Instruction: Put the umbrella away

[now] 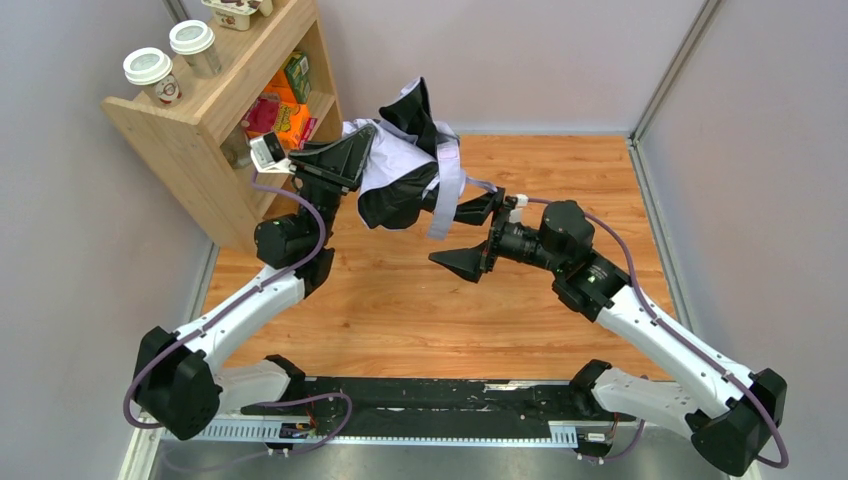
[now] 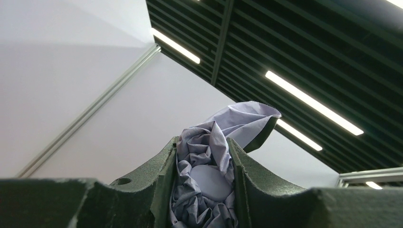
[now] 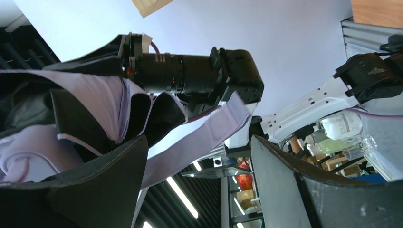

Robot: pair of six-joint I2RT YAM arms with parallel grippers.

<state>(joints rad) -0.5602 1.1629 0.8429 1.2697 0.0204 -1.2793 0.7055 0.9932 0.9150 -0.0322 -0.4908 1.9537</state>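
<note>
Umbrella (image 1: 400, 165) work looks about half done. The compact lavender-white canopy is collapsed but loose and bunched, its dark underside showing in folds, and it hangs in the air over the far left part of the table (image 1: 400, 310), just beside the wooden shelf unit (image 1: 190, 135). The left tool (image 1: 358, 152) is clamped on a wad of the canopy fabric; the left wrist view shows crumpled cloth packed between its fingers (image 2: 159, 180). The right tool (image 1: 450, 235) stands with its jaws wide apart, gripping nothing, close to the right of the bundle, and the closure strap (image 1: 445, 195) dangles loose between its fingers (the right wrist view shows the band crossing that gap without being pinched).

My judgement is that the folds have yet to be gathered, the strap wrapped and fastened, and the bundle set in a storage spot, which may be the shelf unit.

As for writing, the two lidded paper cups (image 1: 170, 60) atop the shelf unit carry a small printed mark, and the orange and green cartons (image 1: 285, 100) inside it are printed too, but none of it can be read.
</note>
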